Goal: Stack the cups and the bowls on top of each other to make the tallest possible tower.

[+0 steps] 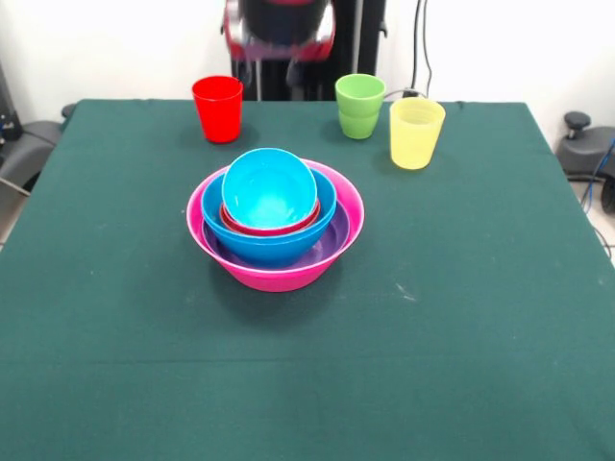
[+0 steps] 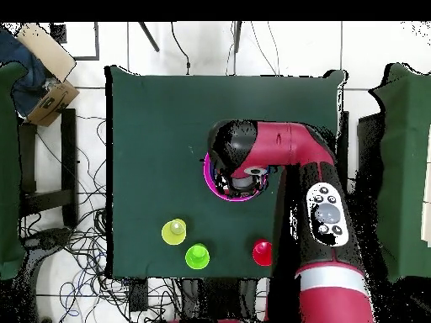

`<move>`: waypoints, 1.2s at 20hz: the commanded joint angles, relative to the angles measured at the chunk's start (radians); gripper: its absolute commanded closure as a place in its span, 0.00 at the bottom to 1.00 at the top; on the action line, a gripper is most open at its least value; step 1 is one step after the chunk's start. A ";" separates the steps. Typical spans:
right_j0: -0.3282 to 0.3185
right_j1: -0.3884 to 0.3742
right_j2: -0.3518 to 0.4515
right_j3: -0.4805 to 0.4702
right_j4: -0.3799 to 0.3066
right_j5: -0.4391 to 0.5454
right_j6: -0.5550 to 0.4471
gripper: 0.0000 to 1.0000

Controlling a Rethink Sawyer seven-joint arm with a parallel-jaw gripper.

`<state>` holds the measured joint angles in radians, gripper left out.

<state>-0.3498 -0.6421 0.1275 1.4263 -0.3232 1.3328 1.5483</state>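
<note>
Dark green cloth covers the bench point(image 1: 115, 317), which stands against a pale wall with cables hanging behind it.

Near the middle of the bench sits the tower point(image 1: 275, 219), a nest of glossy bowls. Its outermost shell is the large pink bowl point(image 1: 279, 277). Inside that lies a shallow purple bowl point(image 1: 332, 240), showing as a thin band. A medium blue bowl point(image 1: 264, 246) rests in the purple one, a magenta-red bowl point(image 1: 272, 229) shows only as a rim within the blue, and a cyan bowl point(image 1: 269, 187) sits on top, tilted so that its open mouth faces the front edge of the bench.

Three cups stand upright beyond the tower, along the far edge, well apart from it. The red cup point(image 1: 218, 109) is on the left as seen from the front. The green cup point(image 1: 359, 106) stands on the right, and the translucent yellow cup point(image 1: 416, 133) is just beside it, a little nearer the front.

From above, the red and black arm point(image 2: 290, 147) reaches over the tower and hides most of it; only an arc of the pink rim shows. The gripper hangs above the tower, and its fingers are apart.

Tangled cables point(image 2: 93, 252) lie on the floor beside the bench, and a cardboard box point(image 2: 46, 76) sits at one corner of the room.
</note>
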 commanded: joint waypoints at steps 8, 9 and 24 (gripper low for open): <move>0.025 -0.165 0.089 -0.049 0.077 0.235 -0.038 0.00; 0.023 -0.165 0.089 -0.053 0.076 0.243 -0.043 0.00; -0.342 -0.160 0.162 0.278 0.038 -0.227 -0.364 0.00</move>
<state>-0.5546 -0.8479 0.1745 1.4967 -0.2335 1.3414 1.5421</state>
